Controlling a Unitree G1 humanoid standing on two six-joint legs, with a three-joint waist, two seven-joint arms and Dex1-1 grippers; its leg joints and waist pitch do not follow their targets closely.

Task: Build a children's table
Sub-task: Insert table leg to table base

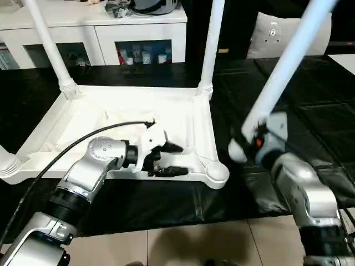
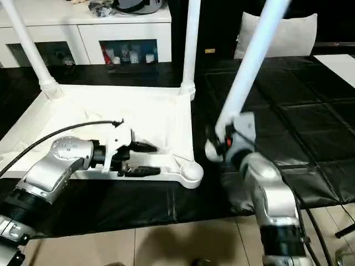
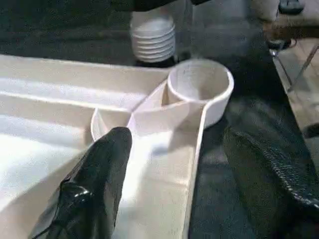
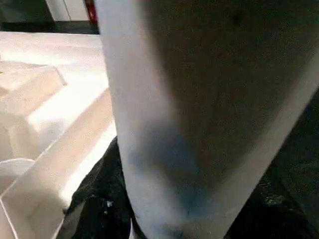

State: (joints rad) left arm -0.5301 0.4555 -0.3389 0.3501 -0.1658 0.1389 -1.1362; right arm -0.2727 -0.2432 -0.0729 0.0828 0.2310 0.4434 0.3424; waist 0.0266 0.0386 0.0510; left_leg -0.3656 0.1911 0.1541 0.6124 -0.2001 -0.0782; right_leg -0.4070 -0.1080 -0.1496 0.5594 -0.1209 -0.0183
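The white table top (image 1: pixel 202 130) lies upside down on the black mat. Two legs (image 1: pixel 50 47) (image 1: pixel 211 44) stand in its far corners, and a third leg base (image 1: pixel 6 165) shows at the near left corner. The near right socket (image 1: pixel 216 173) is empty. My left gripper (image 1: pixel 169 159) is open and straddles the near rim beside that socket (image 3: pixel 199 84), one finger (image 3: pixel 99 184) inside the top and the other outside. My right gripper (image 1: pixel 258 133) is shut on a tilted fourth leg (image 1: pixel 291 55). Its ribbed lower end (image 3: pixel 152 35) hangs just right of the empty socket.
A white cabinet (image 1: pixel 94 33) with dark glass doors runs along the back, and a white cushion (image 1: pixel 288 33) leans at the back right. The black mat (image 1: pixel 166 205) ends at pale floor tiles (image 1: pixel 194 244) in front. A black cable (image 1: pixel 66 147) arcs over my left arm.
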